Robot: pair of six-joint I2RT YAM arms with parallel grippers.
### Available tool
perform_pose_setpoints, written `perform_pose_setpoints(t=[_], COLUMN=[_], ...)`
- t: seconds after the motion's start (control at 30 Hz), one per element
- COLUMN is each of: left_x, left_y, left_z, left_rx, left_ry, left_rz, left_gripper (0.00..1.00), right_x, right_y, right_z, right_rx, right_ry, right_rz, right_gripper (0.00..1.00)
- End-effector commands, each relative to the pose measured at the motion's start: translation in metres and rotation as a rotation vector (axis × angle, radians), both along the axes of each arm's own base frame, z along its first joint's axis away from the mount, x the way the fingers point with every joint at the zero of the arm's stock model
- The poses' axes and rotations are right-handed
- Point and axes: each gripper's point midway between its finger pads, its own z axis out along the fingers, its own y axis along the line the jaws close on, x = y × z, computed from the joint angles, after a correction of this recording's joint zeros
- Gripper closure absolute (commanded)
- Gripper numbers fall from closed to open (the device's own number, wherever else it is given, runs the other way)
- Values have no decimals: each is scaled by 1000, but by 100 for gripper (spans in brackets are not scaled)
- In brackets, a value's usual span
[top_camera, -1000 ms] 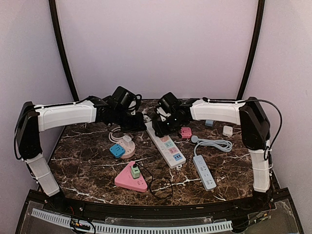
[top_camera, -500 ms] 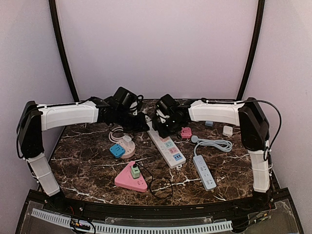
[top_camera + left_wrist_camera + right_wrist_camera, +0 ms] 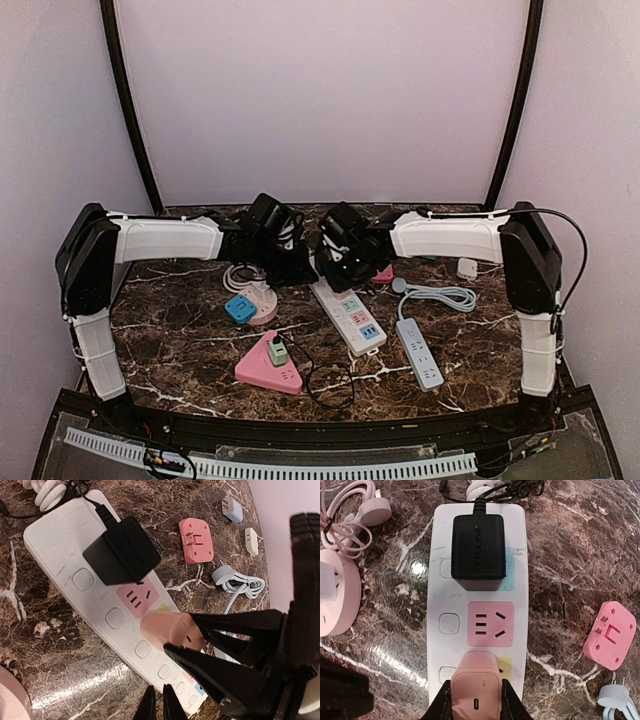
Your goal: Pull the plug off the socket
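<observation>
Plug location: the pink rounded plastic plug (image 3: 475,690) is seated in the long white plastic power strip (image 3: 434,597). In my right wrist view it sits at 6 o'clock of the empty pink socket face (image 3: 490,624). The black boxy adapter (image 3: 479,550) is further along at 12 o'clock.
Right fingers (image 3: 512,707): pinching the plug, one on each flank, flush against its sides.
Left fingers (image 3: 149,707): pressed together and holding nothing. They hover to the left of the far part of the strip, and I cannot tell whether they touch it.
Step in hand: I judge the grip is made and the pull comes next.
Doing it well: I want to draw straight out along the prongs, with no rocking toward 3 or 9 o'clock. The strip looks light and may rise off the dark marble desk (image 3: 580,555), so I want the left arm bearing down on bare strip first.
Risk: the plug's smooth sides could slip through the pinch.
Plug pointing: prongs down into the strip, free end up toward the right wrist camera.
Plug long axis: standing off the strip's face, roughly upright to the desk.
Strip long axis: 12 to 6 o'clock in the right wrist view.
</observation>
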Motion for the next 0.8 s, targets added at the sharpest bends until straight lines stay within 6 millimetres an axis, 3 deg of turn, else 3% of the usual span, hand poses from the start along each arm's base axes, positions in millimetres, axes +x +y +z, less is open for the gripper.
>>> perform_pose_setpoints(t=[0.0, 0.4, 0.77], left_x=[2, -7, -16], left_y=[-13, -34, -41], left_z=[3, -23, -42], left_rx=[-38, -12, 12], left_ry=[14, 50, 75], left_rz=[-15, -49, -73], left_gripper=[94, 95, 95], right_x=[-29, -58, -57], right_y=[-8, -19, -16], right_z=[12, 5, -1], right_rx=[-5, 19, 8], right_ry=[33, 73, 70], right_rz=[-20, -59, -47], right_gripper=[91, 90, 67])
